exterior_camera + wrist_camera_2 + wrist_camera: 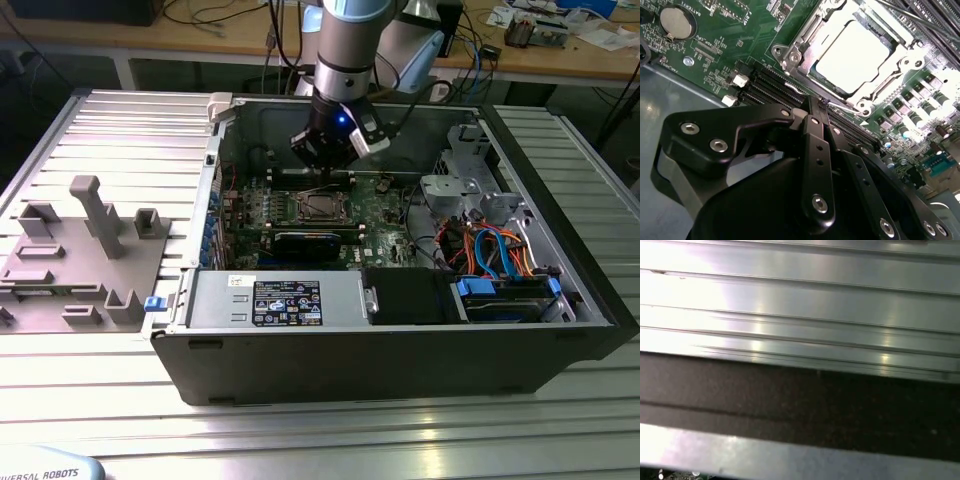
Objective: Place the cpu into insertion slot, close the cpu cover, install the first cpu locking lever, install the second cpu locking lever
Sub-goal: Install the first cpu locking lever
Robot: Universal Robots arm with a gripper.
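Black gripper fingers sit pressed together, holding nothing, tips just beside the memory slots at the socket's edge in the second wrist view. One cpu lies seated in the insertion slot at one o'clock from the tips, the cpu cover framing it. One coin cell sits at ten o'clock, with bare case floor at nine.

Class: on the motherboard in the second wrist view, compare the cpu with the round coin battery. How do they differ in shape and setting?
The cpu is square with a pale, bright metal top; the coin battery is round and duller grey. The cpu sits inside a metal frame, the cpu cover, closed around it; the coin battery sits in a small black holder. Both lie flat on the green board.
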